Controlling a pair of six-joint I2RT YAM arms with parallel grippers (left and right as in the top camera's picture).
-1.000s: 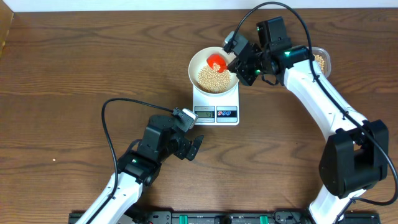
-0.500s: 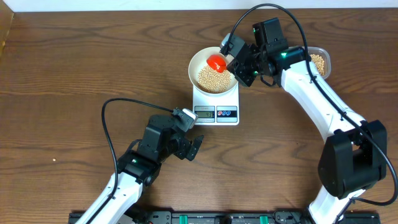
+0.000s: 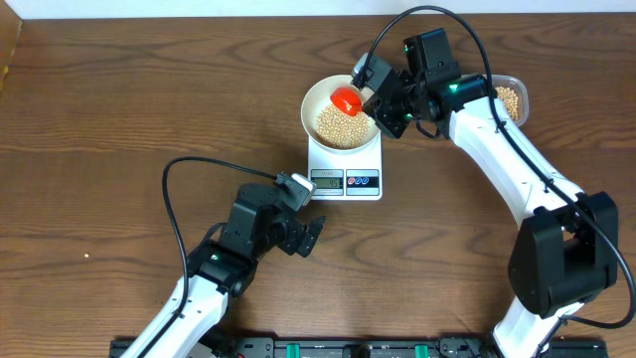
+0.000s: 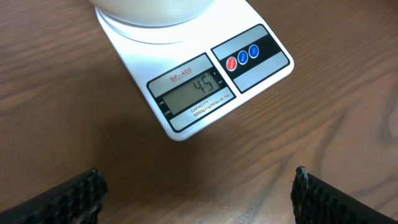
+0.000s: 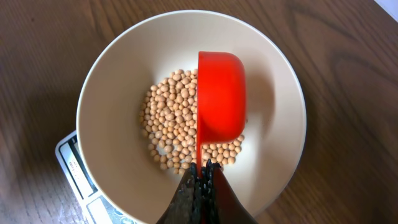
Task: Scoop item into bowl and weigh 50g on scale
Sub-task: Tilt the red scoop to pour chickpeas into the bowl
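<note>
Overhead
- Bowl [image 3: 310,107] sits on scale [image 3: 345,162], mid tabletop [image 3: 119,119]
- Beans [image 3: 340,126] are heaped in the bowl's near half
- Red scoop [image 3: 345,98] hangs over the bowl's far side, inside the rim
- Right tool [image 3: 372,99] is clamped on the scoop handle
- Tub [image 3: 512,96] with more beans lies at far right behind the right arm, well apart from the bowl
- Left tool [image 3: 311,237] is near the scale's front corner, not touching it

Left wrist
- Left tool's jaws are spread wide and empty, looking down at the scale front
- Display [image 4: 193,93] reads 45
- Three round buttons [image 4: 242,57]: one red, two blue
- Bowl base shows at the top edge, on the platform

Right wrist
- Right tool is shut tight on the thin handle
- Scoop [image 5: 221,102] is rolled on its side above the beans with its back showing, so cannot tell if any beans remain inside
- Cannot tell whether the scoop touches the heap

Risks
- Reading is just short of target, so another full scoop would likely overshoot; only a few beans are wanted
- Scoop or tool leaning on the bowl would falsify the reading
- Fast tipping could bounce beans over the rim onto the platform or tabletop
- Left tool is close, so a nudge to the scale would disturb the reading

Count: bowl one, scale one, scoop one, tub one, tools two, display one, buttons three, beans too many to count
</note>
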